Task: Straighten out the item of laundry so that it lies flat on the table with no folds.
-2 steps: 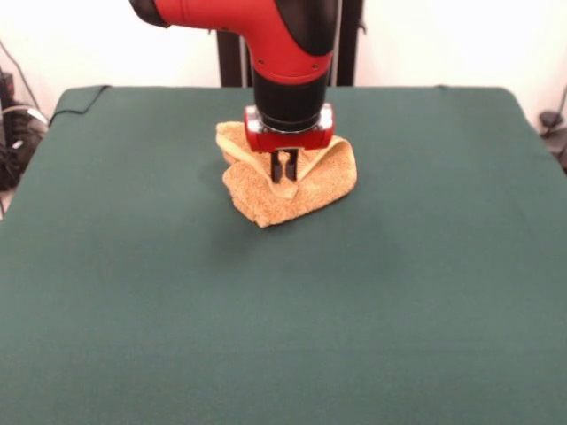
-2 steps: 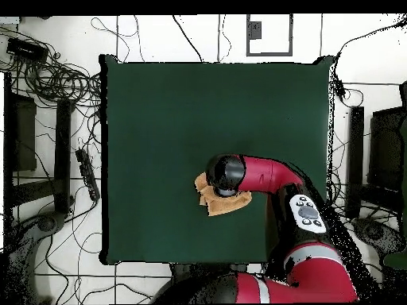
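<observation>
A: We begin with the biggest thing. The table [image 1: 133,292] is covered in dark green cloth and fills nearly the whole front view. Do we agree where the item of laundry [image 1: 266,199] lies?

B: Yes. We see it on the far half of the table, about midway between left and right in the front view. In the overhead view it lies in the lower middle part of the green surface [image 2: 159,119], close to the side where the robot's base stands.

A: And its direction?

B: It is crumpled into a tan-orange heap, so we cannot give a clean long axis. In the front view the heap is wider than deep, and it runs slanted from the far left to the near right. One corner points toward the camera. A fold stands up at the right side.

A: Now the arm [image 1: 266,35].

B: We see the red and black arm come in from the top, bend at an elbow, and go straight down over the towel. In the overhead view its last link [image 2: 266,175] reaches across from the right and hides part of the towel [image 2: 221,205].

A: The gripper [image 1: 283,168]?

B: Its two dark fingers [image 1: 275,168] point down into the heap and pinch a small ridge of the terry cloth between them.
</observation>
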Robot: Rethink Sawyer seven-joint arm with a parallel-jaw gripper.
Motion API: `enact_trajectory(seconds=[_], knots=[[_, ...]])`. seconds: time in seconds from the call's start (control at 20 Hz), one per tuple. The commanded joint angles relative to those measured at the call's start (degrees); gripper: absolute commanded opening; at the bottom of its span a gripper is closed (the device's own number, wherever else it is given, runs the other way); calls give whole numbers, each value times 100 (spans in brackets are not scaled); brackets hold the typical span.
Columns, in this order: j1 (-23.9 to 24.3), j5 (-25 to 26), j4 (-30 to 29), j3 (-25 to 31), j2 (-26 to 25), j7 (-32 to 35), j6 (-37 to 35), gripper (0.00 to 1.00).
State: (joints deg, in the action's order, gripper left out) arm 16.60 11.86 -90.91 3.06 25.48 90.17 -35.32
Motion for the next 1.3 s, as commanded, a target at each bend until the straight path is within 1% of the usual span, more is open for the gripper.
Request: enact_trajectory(seconds=[0.05, 0.6, 0.8, 0.9, 1.1, 1.3], knots=[[-140, 360, -20, 527, -793, 173, 567, 0], [-164, 342, -58, 514, -758, 244, 619, 0], [-176, 334, -66, 533, -633, 172, 458, 0], [-209, 282, -93, 529, -431, 131, 169, 0], [-199, 184, -198, 564, -73, 96, -91, 0], [-114, 100, -266, 665, 180, -12, -254, 0]])
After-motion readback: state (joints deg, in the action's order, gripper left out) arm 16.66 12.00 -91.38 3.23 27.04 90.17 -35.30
